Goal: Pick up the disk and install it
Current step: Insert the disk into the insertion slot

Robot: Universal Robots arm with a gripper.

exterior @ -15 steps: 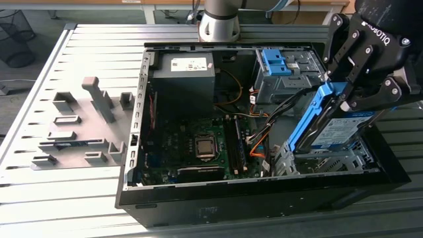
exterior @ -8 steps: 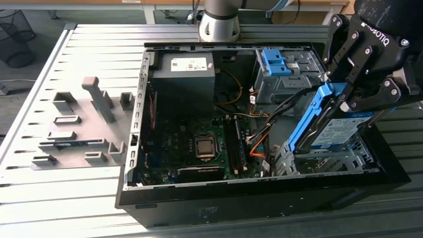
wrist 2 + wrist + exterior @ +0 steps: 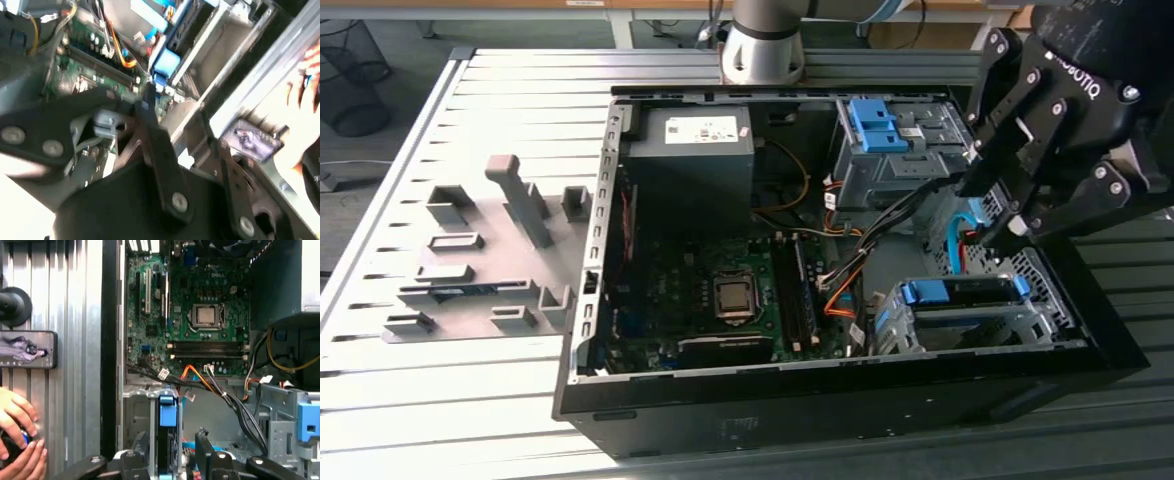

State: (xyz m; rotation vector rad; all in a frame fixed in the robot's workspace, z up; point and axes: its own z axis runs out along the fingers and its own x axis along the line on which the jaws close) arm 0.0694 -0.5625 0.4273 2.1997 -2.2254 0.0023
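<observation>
Counting, big to small: one slotted aluminium table [image 3: 494, 90], one open PC case [image 3: 854, 400], one gripper [image 3: 993, 213], two drive cages (far cage [image 3: 907, 165], near cage [image 3: 1041, 295]), one disk [image 3: 941, 292]. Disk stands on edge in the near cage, on the exterior view's right, blue rail end showing. Fingers [image 3: 205, 450] part open, holding nothing, tips clear of the disk; first wrist view shows it between them. Table is bare metal; two wire bins [image 3: 350, 75] on the floor beyond.

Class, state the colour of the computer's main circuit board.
Green; the circuit board shows best in the first wrist view.
</observation>
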